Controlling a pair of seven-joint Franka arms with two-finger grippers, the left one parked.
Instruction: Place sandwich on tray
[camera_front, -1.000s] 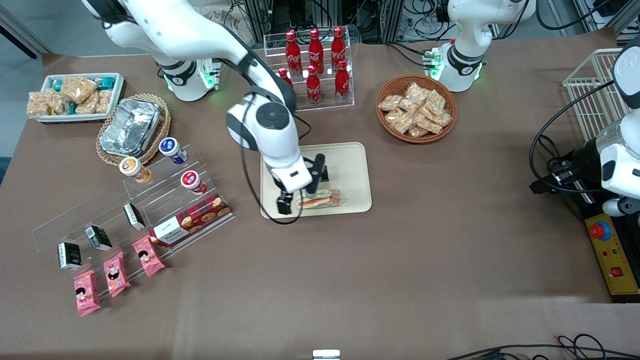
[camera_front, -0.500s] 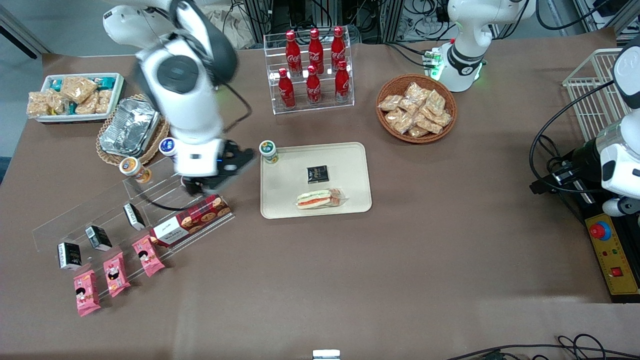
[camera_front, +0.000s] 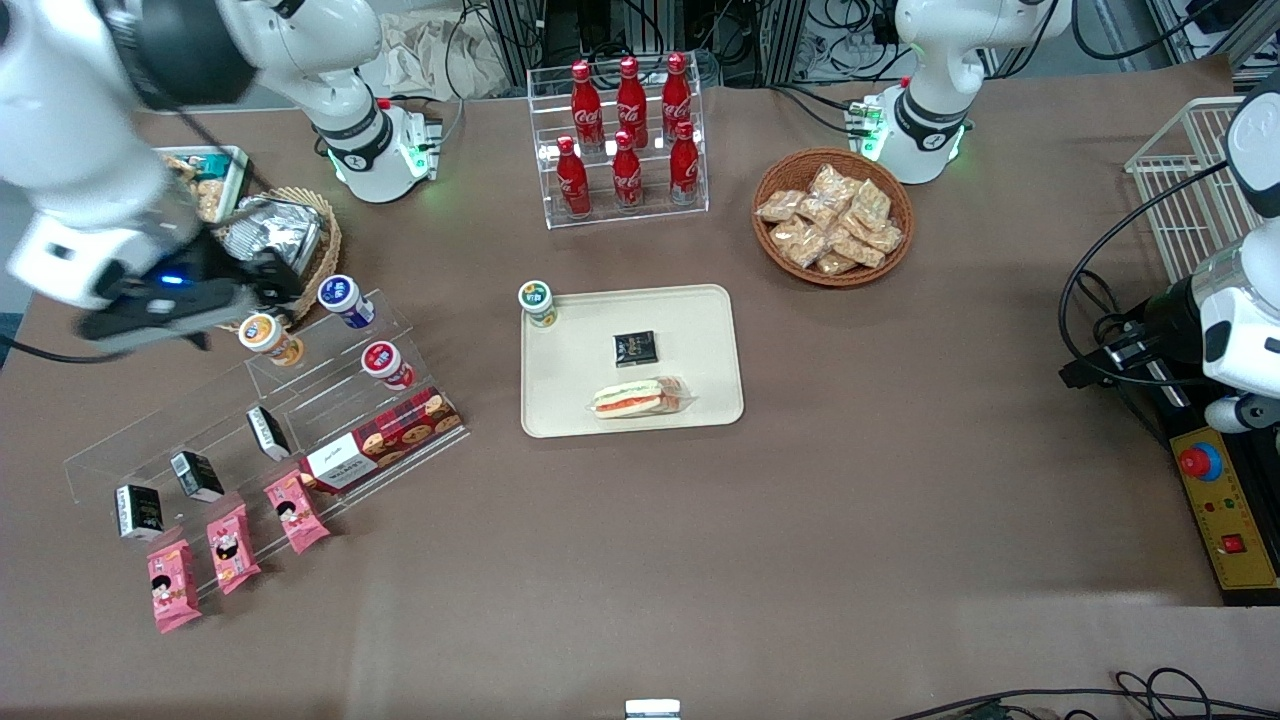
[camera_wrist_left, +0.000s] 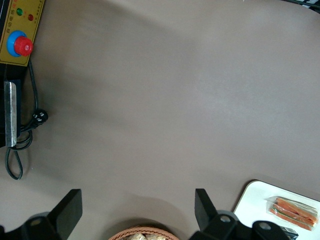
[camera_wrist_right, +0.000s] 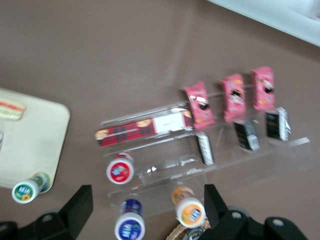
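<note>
The sandwich (camera_front: 640, 398), a wrapped wedge with red filling, lies flat on the cream tray (camera_front: 690, 330) near the tray's edge closest to the front camera. Nothing touches it. My right gripper (camera_front: 240, 290) is open and empty, raised high above the acrylic display stand (camera_front: 300, 400), well away from the tray toward the working arm's end of the table. The right wrist view shows its fingers (camera_wrist_right: 80, 205) spread wide over the cups, with the tray (camera_wrist_right: 35, 145) and sandwich (camera_wrist_right: 11, 109) at the frame's edge. The left wrist view also shows the sandwich (camera_wrist_left: 294, 211) on the tray (camera_wrist_left: 252, 200).
A green-lidded cup (camera_front: 537, 302) and a black packet (camera_front: 634, 348) also sit on the tray. The stand holds cups, a cookie box (camera_front: 385, 440) and pink packets (camera_front: 230, 545). A foil container (camera_front: 275, 235), cola rack (camera_front: 622, 135) and snack basket (camera_front: 832, 217) stand farther from the camera.
My gripper let go of the sandwich on the tray, rose and swung away toward the working arm's end of the table. The sandwich has stayed where it was put.
</note>
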